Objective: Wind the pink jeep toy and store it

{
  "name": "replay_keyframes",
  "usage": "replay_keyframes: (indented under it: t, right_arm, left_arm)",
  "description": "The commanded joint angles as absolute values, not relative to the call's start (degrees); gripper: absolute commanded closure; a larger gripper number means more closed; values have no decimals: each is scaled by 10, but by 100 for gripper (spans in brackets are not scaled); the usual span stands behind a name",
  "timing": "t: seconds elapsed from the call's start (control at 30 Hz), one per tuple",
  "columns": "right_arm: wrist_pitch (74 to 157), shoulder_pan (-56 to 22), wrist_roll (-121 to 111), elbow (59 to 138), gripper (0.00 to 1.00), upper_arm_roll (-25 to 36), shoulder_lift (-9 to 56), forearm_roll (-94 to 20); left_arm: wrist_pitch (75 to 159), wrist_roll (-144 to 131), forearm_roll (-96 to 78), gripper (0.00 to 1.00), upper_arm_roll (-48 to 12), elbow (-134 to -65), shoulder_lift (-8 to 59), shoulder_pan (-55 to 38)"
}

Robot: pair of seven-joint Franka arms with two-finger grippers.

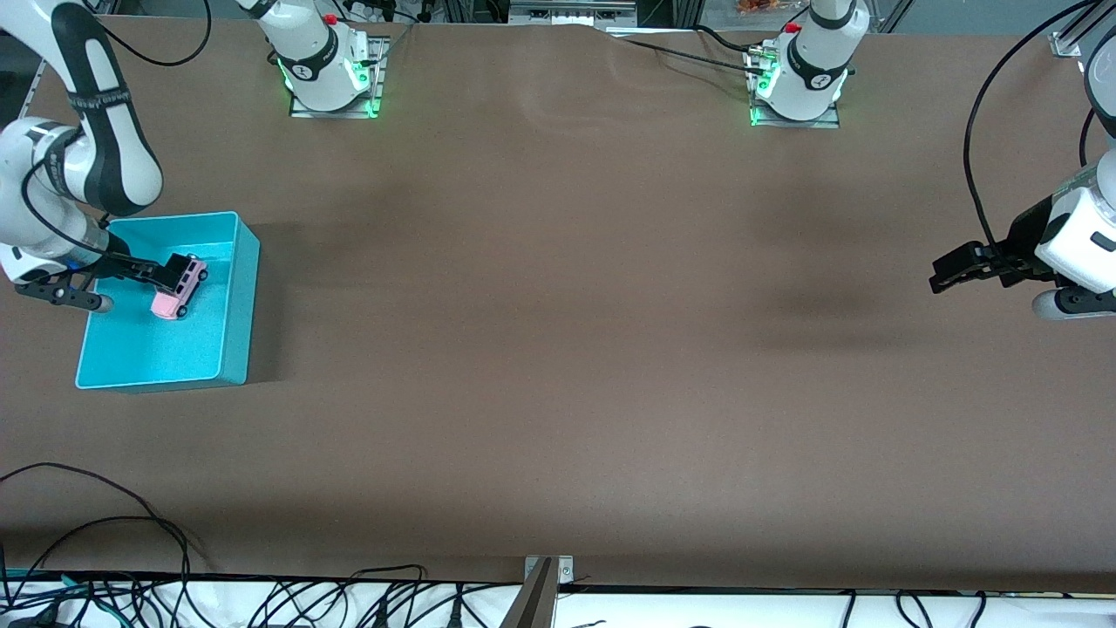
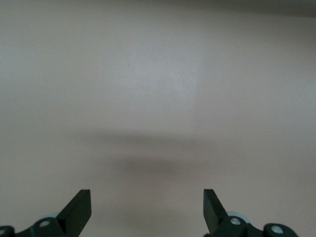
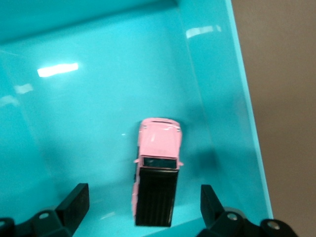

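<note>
Two arms share the brown table [image 1: 558, 349] in the front view. The right gripper [image 1: 177, 272] hangs over the turquoise bin [image 1: 240, 296] at the right arm's end of the table, and the pink jeep toy [image 1: 180, 290] sits inside the bin on its floor, just under the fingertips. The left gripper [image 1: 946, 272] waits over bare table at the left arm's end, well apart from the bin. Cables trail along the table edge nearest the camera, and the two bases glow green at the top.

From the left wrist, the left gripper [image 2: 147, 212] shows its fingers spread wide, with only plain tabletop and a soft shadow under them.

From the right wrist, the right gripper [image 3: 143, 207] also stands spread, its fingers apart on either side of the pink jeep toy [image 3: 157, 168] and not touching it. The jeep rests on the floor of the turquoise bin [image 3: 217, 123], near one wall.

Storing looks to be the step in hand, with the toy released. The next move likely calls for lifting the right gripper straight up, clear of the bin's walls, without nudging the jeep.
</note>
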State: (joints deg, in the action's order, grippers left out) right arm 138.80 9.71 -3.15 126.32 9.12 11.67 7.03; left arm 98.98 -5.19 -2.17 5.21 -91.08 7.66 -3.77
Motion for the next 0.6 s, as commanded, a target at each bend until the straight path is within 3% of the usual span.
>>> replay_keyframes:
  t: [0.0,0.2,0.57]
  right_arm:
    - [1363,102,-24,1274,0,64,65,76]
    - [1333,96,-25,1254,0,60,41,74]
    - [1138,83,-25,1129,0,38,33,13]
  left_arm:
    - [985,-47,-34,0,55,-905,70,-34]
    - [986,-46,-36,0,54,-906,72,-26]
    - [986,-46,-36,0,54,-905,73,-26]
